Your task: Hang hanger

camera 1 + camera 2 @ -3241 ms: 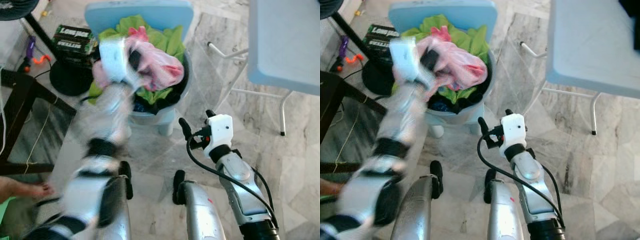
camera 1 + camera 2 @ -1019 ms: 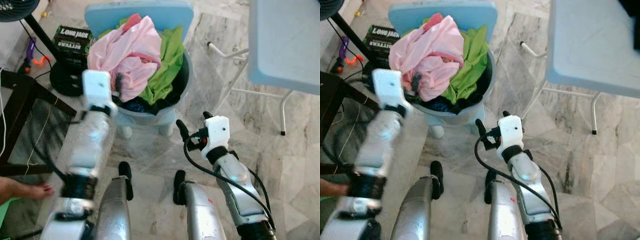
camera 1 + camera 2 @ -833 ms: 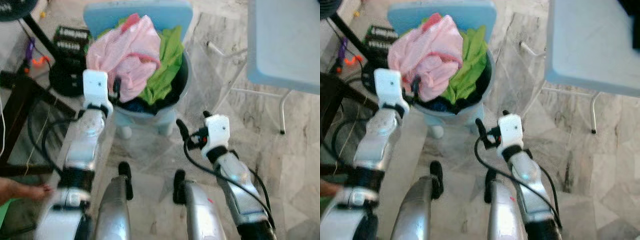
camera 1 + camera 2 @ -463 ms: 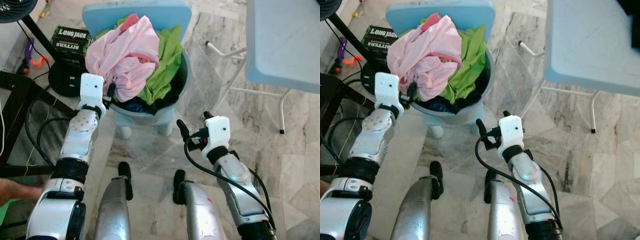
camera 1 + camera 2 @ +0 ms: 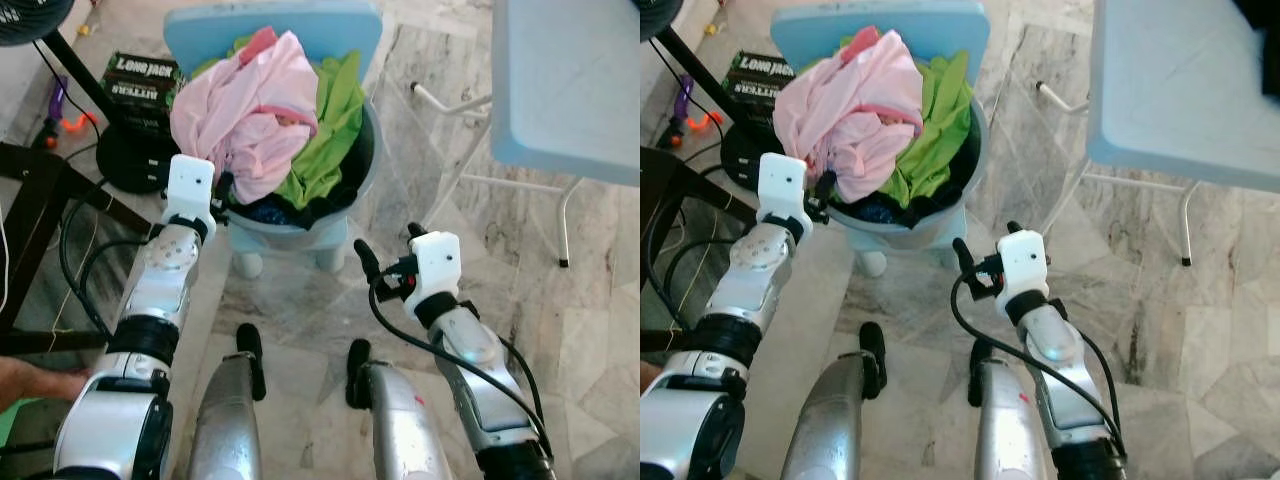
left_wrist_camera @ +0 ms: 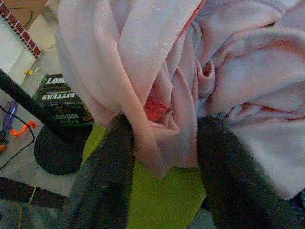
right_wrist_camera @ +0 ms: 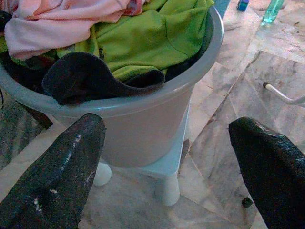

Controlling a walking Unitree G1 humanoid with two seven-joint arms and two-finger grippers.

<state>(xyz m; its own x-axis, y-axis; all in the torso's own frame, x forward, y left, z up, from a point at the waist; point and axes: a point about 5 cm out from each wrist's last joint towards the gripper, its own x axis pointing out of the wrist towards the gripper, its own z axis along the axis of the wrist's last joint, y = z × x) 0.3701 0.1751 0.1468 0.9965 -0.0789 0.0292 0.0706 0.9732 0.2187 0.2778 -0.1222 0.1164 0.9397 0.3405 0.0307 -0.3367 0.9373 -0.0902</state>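
Observation:
A grey laundry basket [image 5: 366, 172] stands on a light-blue stool [image 5: 300, 25], heaped with a pink garment [image 5: 250, 110] and a green one [image 5: 335, 110]. My left gripper [image 5: 220, 192] is at the basket's left rim. In the left wrist view its fingers [image 6: 112, 157] pinch a bunched fold of the pink garment [image 6: 162, 138]. My right gripper [image 5: 385, 245] hovers over the floor just in front of the basket and to its right, open with nothing in it. The right wrist view looks at the basket [image 7: 143, 124] from close by.
A light-blue folding table [image 5: 570, 80] with white legs [image 5: 450, 105] stands at the right. On the left are a dark wooden frame [image 5: 40, 190], a black fan base [image 5: 125, 155] with cables and a dark box [image 5: 140, 80]. A person's foot [image 5: 30, 380] shows at the lower left.
The left arm has come down from holding the pink garment high. The garment now lies draped on top of the heap. The gripper has drawn back to the basket's left rim. The right arm has barely moved.

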